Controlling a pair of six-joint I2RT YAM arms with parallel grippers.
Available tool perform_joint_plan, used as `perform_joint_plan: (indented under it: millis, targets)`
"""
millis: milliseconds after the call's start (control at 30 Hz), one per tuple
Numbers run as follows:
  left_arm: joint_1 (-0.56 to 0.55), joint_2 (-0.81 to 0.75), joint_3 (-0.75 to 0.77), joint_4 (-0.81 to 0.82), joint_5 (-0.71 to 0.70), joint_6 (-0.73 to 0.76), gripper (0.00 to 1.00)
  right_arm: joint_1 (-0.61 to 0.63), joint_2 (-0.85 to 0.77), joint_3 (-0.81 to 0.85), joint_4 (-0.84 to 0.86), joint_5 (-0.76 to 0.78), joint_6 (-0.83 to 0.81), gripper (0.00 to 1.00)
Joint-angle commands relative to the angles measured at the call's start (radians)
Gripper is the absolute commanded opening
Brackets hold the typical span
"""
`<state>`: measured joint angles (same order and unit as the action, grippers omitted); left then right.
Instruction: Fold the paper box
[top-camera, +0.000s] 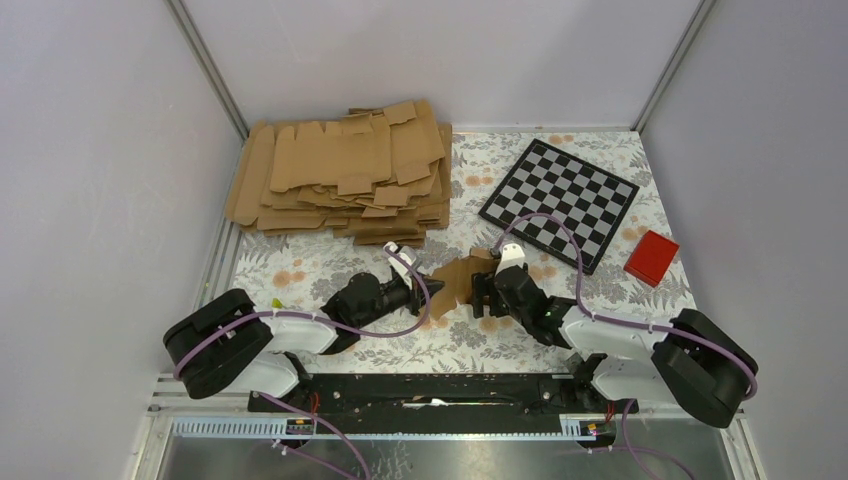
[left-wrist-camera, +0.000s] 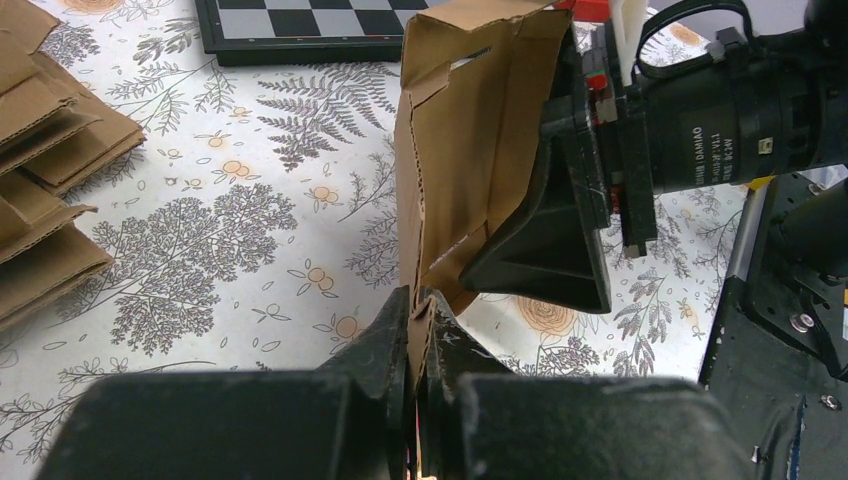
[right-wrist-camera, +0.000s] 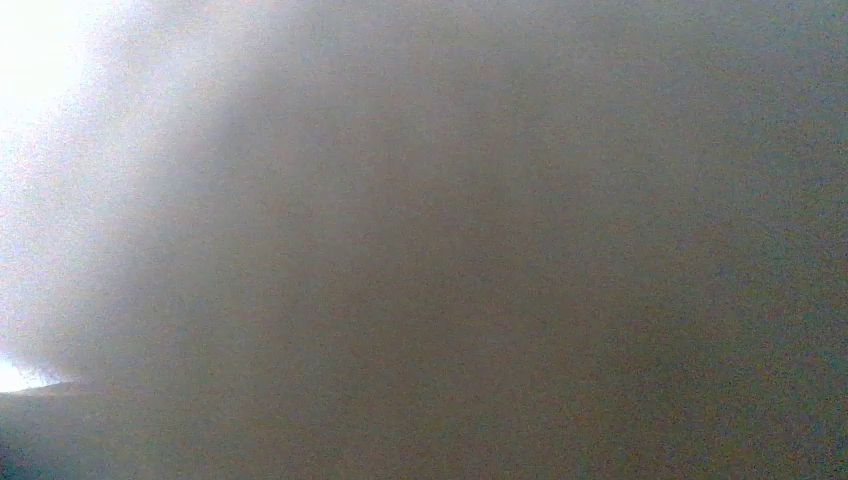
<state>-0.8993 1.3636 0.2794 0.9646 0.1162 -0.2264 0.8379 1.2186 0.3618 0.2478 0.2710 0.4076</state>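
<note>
Paper box (left-wrist-camera: 455, 150), partly folded, stands upright mid-table between the two grippers, above the floral tablecloth (top-camera: 300, 270). The left gripper (left-wrist-camera: 415, 302) is clenched on the box's side, with the cardboard pinched between its fingertips. The right gripper (top-camera: 483, 291) is up against the box's opposite side. One black finger (left-wrist-camera: 548, 238) lies against the brown face. Can't tell if its jaws are spread or gripping, since the right wrist view is a brownish blur. The pile of flat cardboard blanks (top-camera: 340, 175) sits well apart at far left. A checkerboard (top-camera: 560, 200) is at far right, and a red block (top-camera: 652, 257) is just beside it.
</note>
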Motion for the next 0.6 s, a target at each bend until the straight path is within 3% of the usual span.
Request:
perform_joint_plan:
  millis: [0,100,300,567]
  targets:
    - [-0.005,-0.006,0.022,0.008,-0.030,-0.009,0.00,0.007,-0.052,0.030,-0.092,0.089,0.086,0.89]
    - [-0.004,-0.013,0.020,0.006,-0.042,-0.005,0.00,0.009,-0.074,0.005,-0.096,0.089,0.114,0.89]
    - [-0.006,-0.013,0.020,0.010,-0.041,-0.004,0.00,0.008,-0.049,-0.001,-0.076,0.050,0.130,0.76]
    - [-0.004,-0.011,0.022,0.016,-0.022,-0.006,0.00,0.013,0.004,0.015,-0.065,-0.010,0.155,0.75]
